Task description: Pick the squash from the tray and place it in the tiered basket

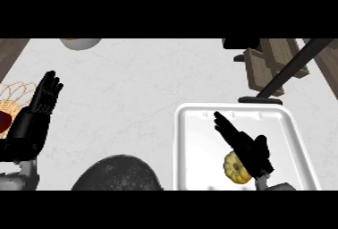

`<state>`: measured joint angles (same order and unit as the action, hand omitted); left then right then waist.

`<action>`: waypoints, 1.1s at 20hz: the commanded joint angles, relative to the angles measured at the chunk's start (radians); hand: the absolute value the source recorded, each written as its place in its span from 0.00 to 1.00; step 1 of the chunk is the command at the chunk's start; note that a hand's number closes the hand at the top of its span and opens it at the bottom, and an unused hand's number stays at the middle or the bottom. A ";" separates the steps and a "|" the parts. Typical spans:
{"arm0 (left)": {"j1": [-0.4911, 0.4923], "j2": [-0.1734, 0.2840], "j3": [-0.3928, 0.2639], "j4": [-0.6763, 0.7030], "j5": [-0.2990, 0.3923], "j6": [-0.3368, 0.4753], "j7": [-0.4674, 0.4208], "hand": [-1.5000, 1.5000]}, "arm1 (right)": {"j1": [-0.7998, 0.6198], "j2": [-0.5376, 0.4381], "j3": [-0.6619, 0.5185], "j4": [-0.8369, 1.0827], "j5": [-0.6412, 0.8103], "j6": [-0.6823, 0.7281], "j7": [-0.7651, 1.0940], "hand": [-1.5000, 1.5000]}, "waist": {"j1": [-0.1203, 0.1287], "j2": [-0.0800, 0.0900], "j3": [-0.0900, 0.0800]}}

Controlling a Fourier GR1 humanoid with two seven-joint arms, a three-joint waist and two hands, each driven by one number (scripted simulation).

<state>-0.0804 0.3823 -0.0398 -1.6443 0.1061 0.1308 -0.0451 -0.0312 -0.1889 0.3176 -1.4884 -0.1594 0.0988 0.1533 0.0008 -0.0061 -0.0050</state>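
The squash [235,167] is lying in the white tray [191,134], close to the tray's near end – it is yellow, round and ribbed. The right hand [247,147] is hanging over the tray with its fingers stretched out straight and holding nothing; its palm is covering the right part of the squash, so I cannot tell whether it is touching it. The left hand [36,112] is resting at the left side of the view, fingers straight and pointing up, also released. Just behind it, at the left edge, a wire basket [13,96] is showing – well apart from the tray. The tray is sitting on the pale desk [132,85], and a dark rounded thing [119,174] is lying near the bottom edge.
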 commanded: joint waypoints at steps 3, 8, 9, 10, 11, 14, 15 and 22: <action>0.013 0.028 0.019 0.044 -0.069 0.047 0.058 0.50 | 0.022 -0.038 -0.018 -0.167 0.254 -0.257 -0.024 1.00 | -0.030 -0.006 0.003; 0.073 0.061 0.053 0.095 -0.086 0.065 0.080 0.50 | 0.054 -0.203 -0.231 -0.128 0.502 -0.491 0.019 1.00 | -0.158 -0.018 -0.025; 0.086 0.060 0.059 0.113 -0.095 0.078 0.086 0.50 | 0.069 -0.183 -0.275 -0.165 0.537 -0.581 0.004 0.00 | -0.175 -0.024 -0.015; 0.081 0.063 0.058 0.108 -0.094 0.078 0.110 0.50 | 0.090 -0.147 -0.291 -0.194 0.573 -0.665 -0.006 0.00 | -0.169 -0.026 -0.006; 0.082 0.068 0.067 0.109 -0.090 0.076 0.105 0.50 | 0.114 -0.148 -0.304 -0.229 0.624 -0.718 0.004 0.00 | -0.156 -0.025 -0.006; 0.080 0.064 0.064 0.127 -0.103 0.084 0.098 0.50 | 0.243 -0.092 -0.236 -0.357 0.785 -0.823 0.037 0.00 | -0.129 -0.017 -0.005; 0.071 0.046 0.039 0.125 -0.112 0.086 0.111 0.50 | 0.280 -0.088 -0.219 -0.395 0.848 -0.830 0.084 0.00 | -0.117 -0.012 -0.005; 0.047 0.051 0.027 0.108 -0.125 0.078 0.097 0.50 | 0.499 -0.115 -0.092 -0.504 1.160 -0.577 0.346 0.00 | -0.071 0.008 -0.014</action>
<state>-0.0171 0.4295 -0.0065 -1.5345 -0.0061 0.2079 0.0565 0.3822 -0.2899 0.1843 -1.9492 0.8463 -0.5772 0.3741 -0.0930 -0.0111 -0.0145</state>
